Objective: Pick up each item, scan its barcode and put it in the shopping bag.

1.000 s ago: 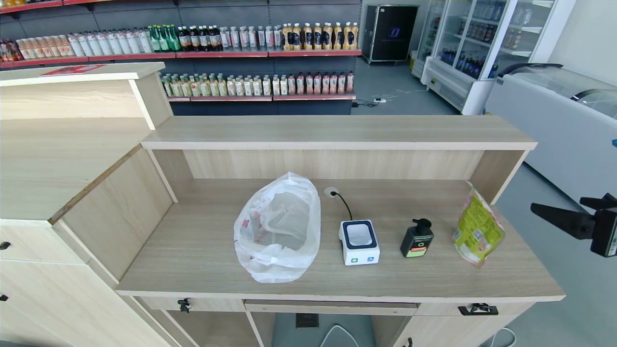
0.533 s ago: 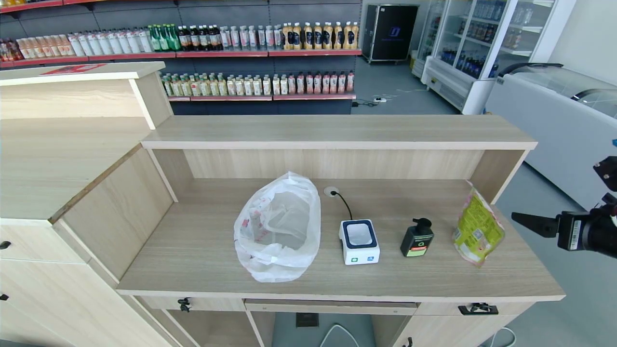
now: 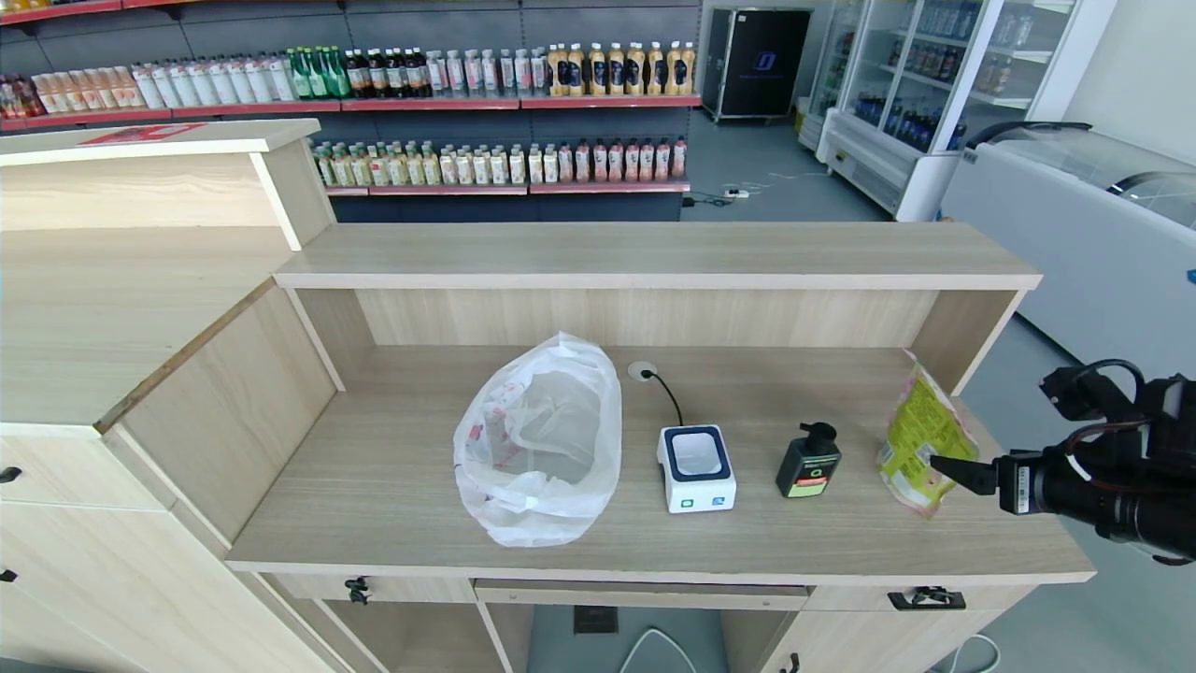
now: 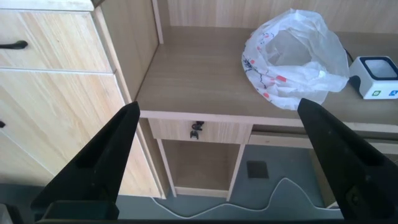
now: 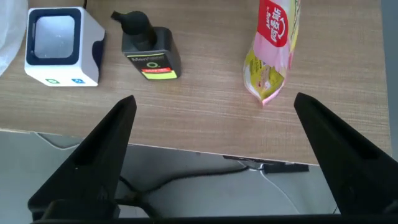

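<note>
The first pick-up seems in hand: the right gripper (image 5: 214,102), spread wide and empty, has the black pump bottle ahead on the left, so it should advance and close.

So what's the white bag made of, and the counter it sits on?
The shopping bag looks like thin plastic film: see-through, crinkled, slightly glossy. The counter looks like wood or wood-look laminate, matte, with straight grain lines; which one is unclear.
</note>
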